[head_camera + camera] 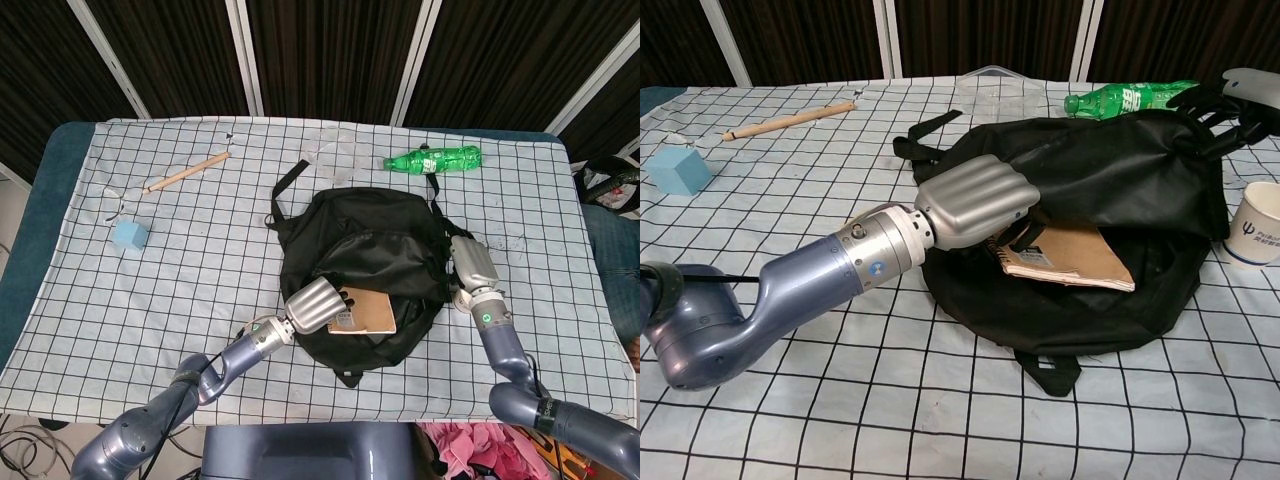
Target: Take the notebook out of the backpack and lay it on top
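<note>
Step in hand: extraction, part-way through. The left hand (975, 200) is curling over the spine end of the brown spiral notebook (1070, 255), fingers folded down onto its near corner; it is gripping the notebook as far as the chest view shows, though the underside of the grasp is hidden. The notebook is lying just beyond that hand, still in the mouth of the black backpack (365, 250), its far edge resting against the open pocket's lip, not yet clear of the fabric.

The right hand (470, 262) is pressing against the backpack's side, dark fingers (1212, 100) hooked on the upper edge in the chest view; it seems to be bracing or holding the fabric, but I cannot tell whether it is actually pinching cloth.

Beside the right hand: a white paper cup (1255, 225) on the checked tabletop (200, 260).

Next move, as I judge it: draw the notebook fully free toward the left hand's side, lift, then set it flat on the backpack's upper panel, beyond the left hand. Slack fabric may snag the spiral.
</note>
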### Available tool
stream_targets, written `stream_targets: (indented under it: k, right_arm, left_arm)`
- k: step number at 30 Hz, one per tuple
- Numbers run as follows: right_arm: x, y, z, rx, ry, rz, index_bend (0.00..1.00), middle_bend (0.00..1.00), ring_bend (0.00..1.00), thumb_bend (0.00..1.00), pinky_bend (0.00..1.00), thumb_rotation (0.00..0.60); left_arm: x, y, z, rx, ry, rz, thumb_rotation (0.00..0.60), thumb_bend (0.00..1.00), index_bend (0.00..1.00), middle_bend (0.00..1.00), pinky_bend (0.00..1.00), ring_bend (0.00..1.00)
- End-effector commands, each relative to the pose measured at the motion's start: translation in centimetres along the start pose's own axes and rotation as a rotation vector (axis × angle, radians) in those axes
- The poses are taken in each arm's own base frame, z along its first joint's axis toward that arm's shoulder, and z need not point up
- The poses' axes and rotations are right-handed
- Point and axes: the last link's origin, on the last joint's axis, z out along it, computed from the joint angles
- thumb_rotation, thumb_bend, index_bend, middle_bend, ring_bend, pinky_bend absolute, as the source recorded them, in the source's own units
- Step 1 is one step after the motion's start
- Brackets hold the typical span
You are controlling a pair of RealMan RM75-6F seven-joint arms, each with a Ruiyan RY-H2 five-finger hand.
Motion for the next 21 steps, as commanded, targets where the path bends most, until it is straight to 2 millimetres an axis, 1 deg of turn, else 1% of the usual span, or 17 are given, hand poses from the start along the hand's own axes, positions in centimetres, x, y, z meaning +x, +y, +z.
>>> stream_targets:
  k: [1, 9, 16, 21]
  right_arm:
    - [0.0, -0.1, 0.0, 0.002, -0.001, -0.001, 0.81, 0.08, 0.13, 0.56, 0.12, 0.600]
    - [0.2, -0.2, 0.0, 0.002, 0.003, -0.008, 0.81, 0.08, 0.13, 0.56, 0.12, 0.600]
    - [0.3, 0.0, 0.0, -0.007, 0.002, -0.011, 0.81, 0.08, 0.13, 0.56, 0.12, 0.600]
    - [0.2, 0.0, 0.0, -0.009, -0.001, -0.013, 0.81, 0.08, 0.13, 0.56, 0.12, 0.600]
  left_arm:
    - [0.0, 0.0, -0.1, -0.002, 0.000, 0.001, 0.600, 0.42, 0.67, 0.68, 0.39, 0.45]
    - [0.3, 0.2, 0.0, -0.010, 0.017, 0.003, 0.600, 0.42, 0.67, 0.68, 0.39, 0.45]
    - [0.5, -0.1, 0.0, -0.010, 0.027, 0.014, 0.600, 0.42, 0.67, 0.69, 0.39, 0.45]
    - [1.1, -0.3, 0.0, -0.010, 0.058, 0.009, 0.600, 0.42, 0.68, 0.69, 0.40, 0.45]
